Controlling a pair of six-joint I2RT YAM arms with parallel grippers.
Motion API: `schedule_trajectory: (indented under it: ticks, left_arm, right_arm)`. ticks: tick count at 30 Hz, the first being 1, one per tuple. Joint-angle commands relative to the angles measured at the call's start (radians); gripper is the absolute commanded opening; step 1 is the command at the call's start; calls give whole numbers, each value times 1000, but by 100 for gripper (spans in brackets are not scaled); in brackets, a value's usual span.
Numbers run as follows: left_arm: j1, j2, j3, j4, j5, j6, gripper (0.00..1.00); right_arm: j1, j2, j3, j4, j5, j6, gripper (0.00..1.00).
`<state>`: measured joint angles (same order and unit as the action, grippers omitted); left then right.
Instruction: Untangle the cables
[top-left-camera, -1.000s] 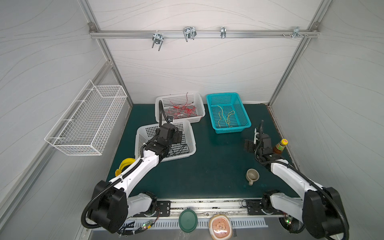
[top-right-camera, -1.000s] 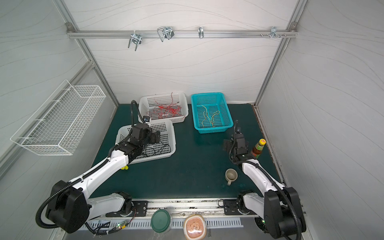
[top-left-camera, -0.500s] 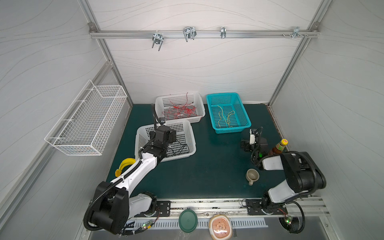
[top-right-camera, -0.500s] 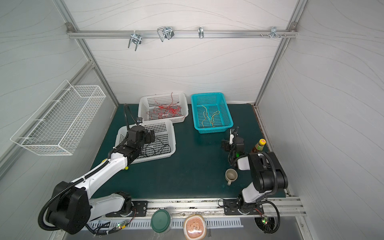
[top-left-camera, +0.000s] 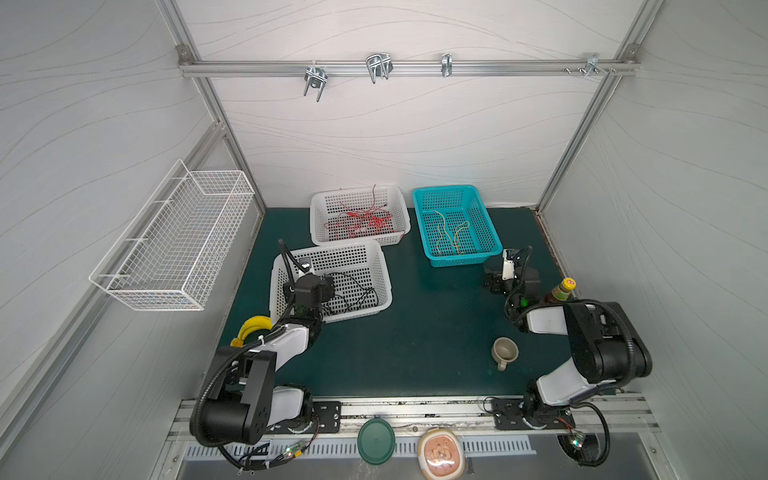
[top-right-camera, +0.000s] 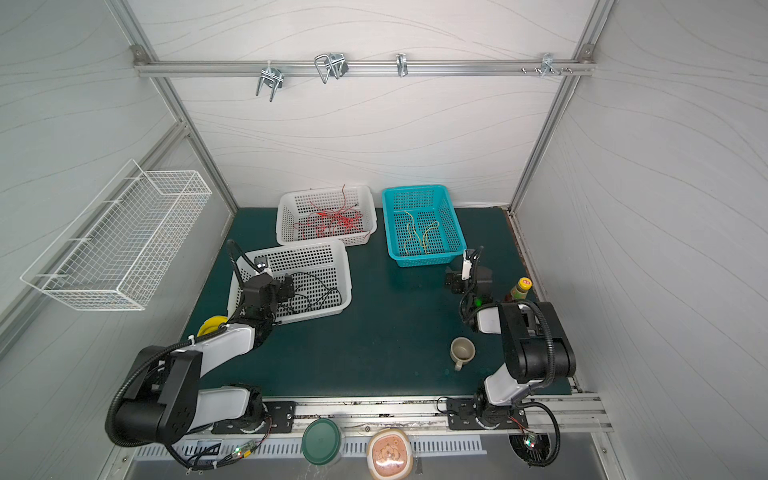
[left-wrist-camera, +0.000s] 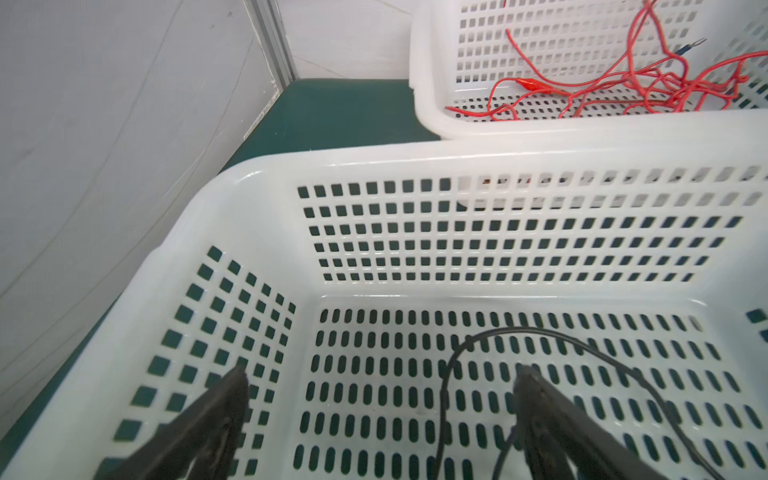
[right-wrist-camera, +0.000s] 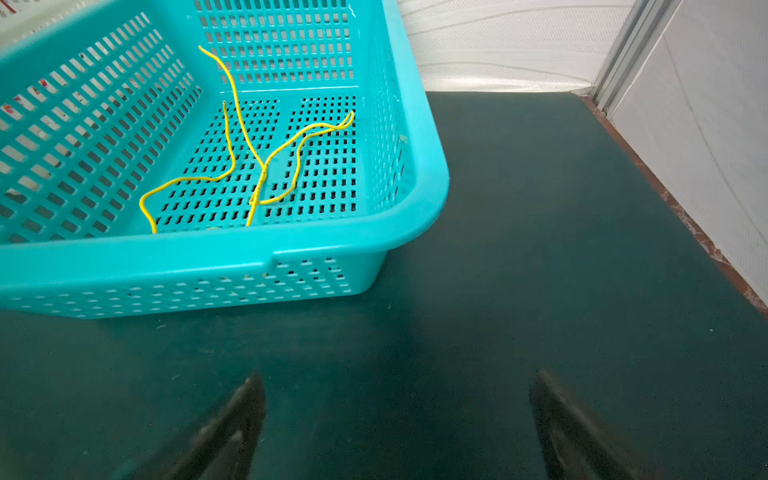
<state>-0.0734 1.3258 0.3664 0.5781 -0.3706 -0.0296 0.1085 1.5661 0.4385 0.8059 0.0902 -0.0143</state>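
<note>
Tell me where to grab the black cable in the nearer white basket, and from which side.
Probably the single-strand arc of the black cable, taken from above by the open left end effector: there it lies alone on the floor of the white basket, away from its walls.

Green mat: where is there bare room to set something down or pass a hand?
Widest bare mat: the middle, bordered by the near white basket, teal basket, mug and front rail. Also the back right corner. Crowded: back left, where the far white basket sits close behind the near one, and around the bottle.
</note>
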Motion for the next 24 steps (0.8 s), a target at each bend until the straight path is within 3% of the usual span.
schedule_trajectory:
  ticks: [1,6,8,10,24]
  left_arm:
    - [36,79,2,228,69,-6,100]
    - [55,243,30,355,96,8,99]
    - [63,211,52,239,105,-26,99]
    - [66,236,42,310,75,-26,100]
    - [67,227,45,282,75,-32,100]
  right_arm:
    - [-4,4,6,-17,-20,3,99]
    - [-6,3,6,-19,-23,5,99]
    - [-9,3,7,-20,-28,7,99]
    - [-9,3,8,-20,-28,7,99]
    - [-16,7,16,-31,-80,-6,99]
